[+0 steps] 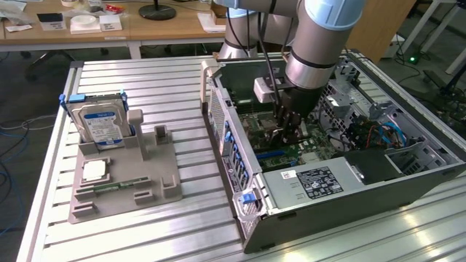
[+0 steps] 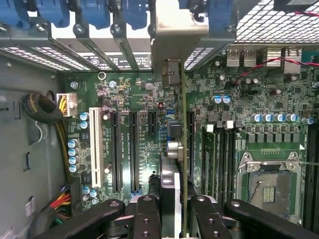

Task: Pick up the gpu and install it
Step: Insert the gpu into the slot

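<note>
Installation is the step in hand: the gripper [image 2: 172, 211], down inside the open computer case [image 1: 240, 180], pinches the gpu [image 2: 182, 164] edge-on over the motherboard [image 2: 249, 114], seemingly at a slot, so seating calls for straight alignment.

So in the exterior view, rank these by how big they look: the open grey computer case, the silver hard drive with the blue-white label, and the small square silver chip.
1. Open grey computer case
2. Silver hard drive with the blue-white label
3. Small square silver chip
</note>
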### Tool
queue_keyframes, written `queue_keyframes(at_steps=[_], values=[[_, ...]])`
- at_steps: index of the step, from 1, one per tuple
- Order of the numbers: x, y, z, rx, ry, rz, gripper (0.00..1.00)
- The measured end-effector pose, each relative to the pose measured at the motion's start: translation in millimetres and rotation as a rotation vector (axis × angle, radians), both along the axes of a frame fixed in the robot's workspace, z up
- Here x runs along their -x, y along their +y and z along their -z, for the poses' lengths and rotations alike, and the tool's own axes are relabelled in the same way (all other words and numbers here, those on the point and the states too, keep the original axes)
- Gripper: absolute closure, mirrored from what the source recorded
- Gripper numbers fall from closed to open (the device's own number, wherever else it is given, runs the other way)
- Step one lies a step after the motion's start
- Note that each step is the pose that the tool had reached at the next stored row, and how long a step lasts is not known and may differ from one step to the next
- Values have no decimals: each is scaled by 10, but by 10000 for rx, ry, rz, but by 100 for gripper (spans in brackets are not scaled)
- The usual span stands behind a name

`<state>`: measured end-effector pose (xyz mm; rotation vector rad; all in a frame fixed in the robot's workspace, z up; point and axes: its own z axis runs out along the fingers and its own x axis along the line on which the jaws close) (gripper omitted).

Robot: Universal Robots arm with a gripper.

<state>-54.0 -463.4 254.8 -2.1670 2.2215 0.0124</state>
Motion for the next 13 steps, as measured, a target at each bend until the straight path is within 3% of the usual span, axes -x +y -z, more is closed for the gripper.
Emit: queue_keyframes(at_steps=[5,8,13], values=[[11,-1,52,0,0,-3,72],[64,-1,191,-1,0,-3,72],[69,-1,241,0,0,-1,72]])
